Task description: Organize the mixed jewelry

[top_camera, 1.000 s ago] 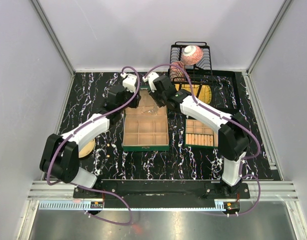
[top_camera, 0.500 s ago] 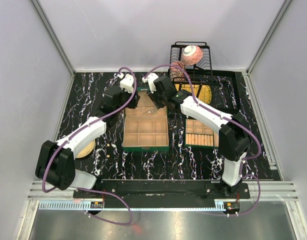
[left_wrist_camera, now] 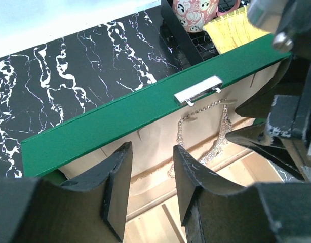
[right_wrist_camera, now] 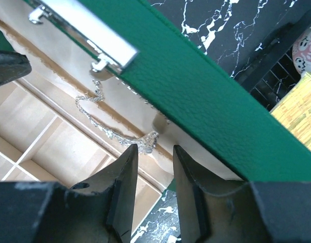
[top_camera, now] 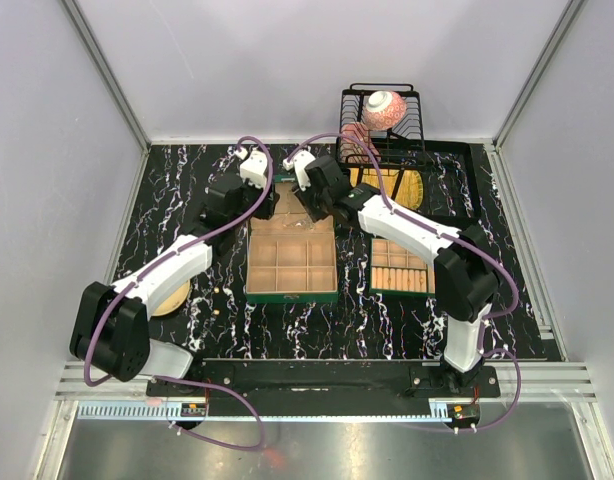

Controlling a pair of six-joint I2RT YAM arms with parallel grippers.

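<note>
A thin silvery chain [right_wrist_camera: 107, 130] hangs in loops on the beige inner face of the lid [left_wrist_camera: 120, 119], which stands up at the 12 o'clock edge of the open green box [top_camera: 292, 295]. In the left wrist view it looks like two strands, or perhaps two chains; I cannot tell which.

The right gripper [right_wrist_camera: 154, 148] is just below the chain. Its fingers are partly apart, and the low end of the chain lies beside one fingertip. Whether they touch is not clear, but nothing is pinched. The left gripper [left_wrist_camera: 151, 152] faces the same lining from about 9 o'clock of the chain. Its fingers are also partly apart, and it holds nothing.

The compartments [top_camera: 290, 262] that I can see look bare. Tiny pale specks [top_camera: 217, 312] on the table at the box's 8 o'clock may be more pieces, but they are too small to name.

So I judge the task is at an early stage. The chain is perhaps already placed, and the sorting into compartments is mostly left to do.
</note>
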